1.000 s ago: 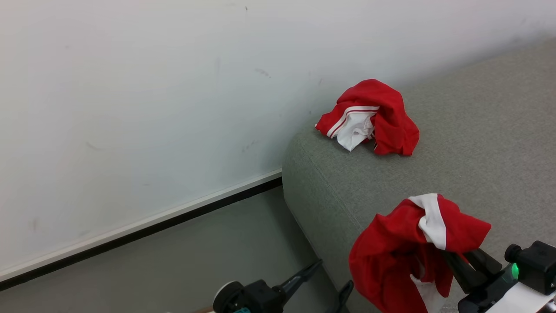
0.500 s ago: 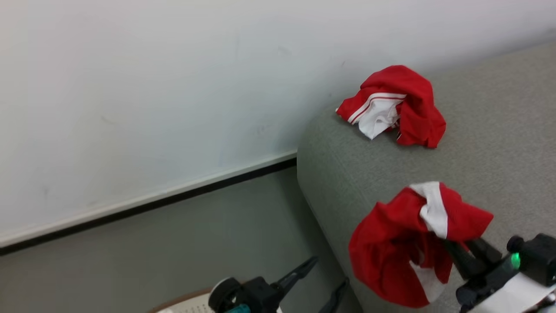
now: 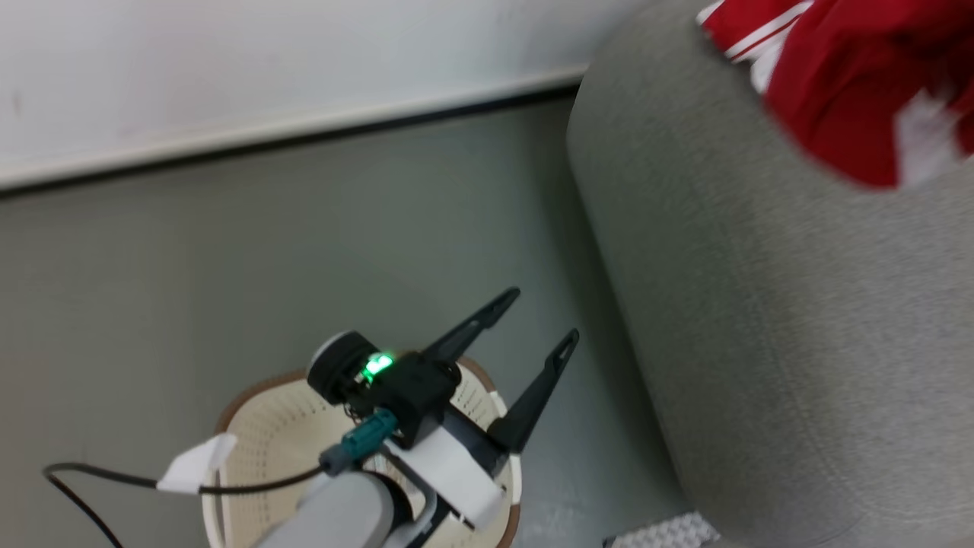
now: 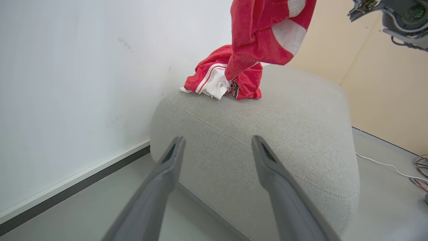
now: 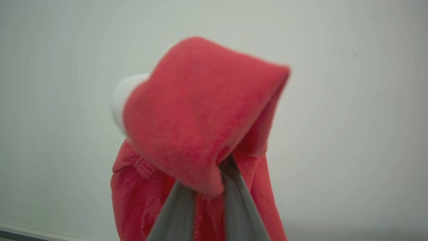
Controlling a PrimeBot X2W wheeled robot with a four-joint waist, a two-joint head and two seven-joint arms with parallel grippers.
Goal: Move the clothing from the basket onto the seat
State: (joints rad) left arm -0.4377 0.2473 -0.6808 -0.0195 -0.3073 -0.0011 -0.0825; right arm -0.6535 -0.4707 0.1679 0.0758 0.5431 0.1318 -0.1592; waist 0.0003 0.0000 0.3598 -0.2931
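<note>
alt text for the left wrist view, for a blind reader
A red garment with a white panel hangs above a light-grey sofa, where a crumpled red-and-white garment lies beside a white wall. The open left hand points at the sofa from the foreground.

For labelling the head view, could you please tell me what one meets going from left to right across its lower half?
Cable → basket → left claw → seat.
</note>
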